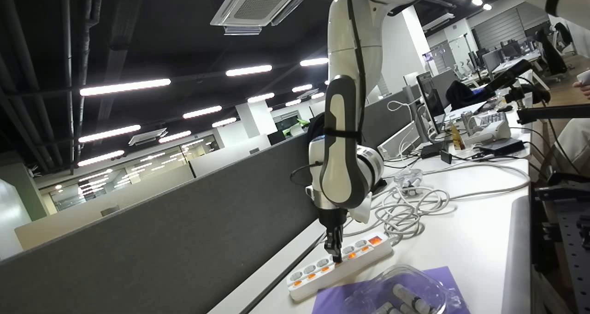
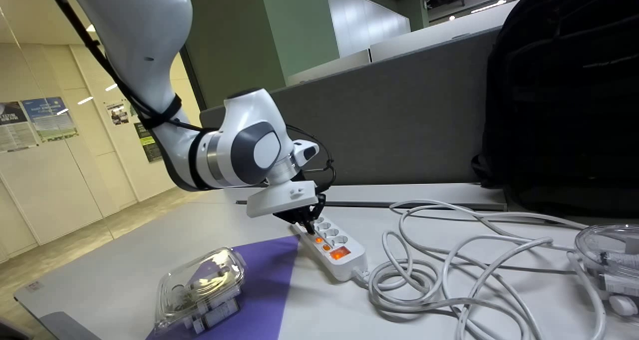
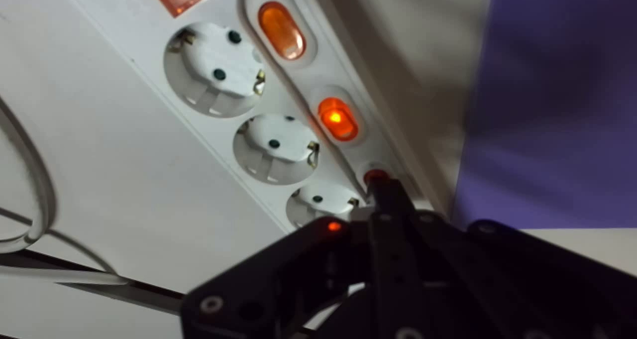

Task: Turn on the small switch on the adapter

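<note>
Apparently near completion: long white plastic power strip (image 1: 349, 269) has one small oval orange switch (image 3: 338, 119) glowing; neighbouring small reddish switch (image 3: 374, 174) partly hidden under black robot gripper (image 1: 337, 258), pinched closed, holding nothing. Cannot tell whether hidden switch is pressed or lit. Remaining, likely: finish press, lift away. Strip rests on white desk (image 1: 484, 222), beside flat purple sheet (image 2: 269, 277).

Bright ceiling lights (image 1: 125, 87), dimmer wrist view
</note>
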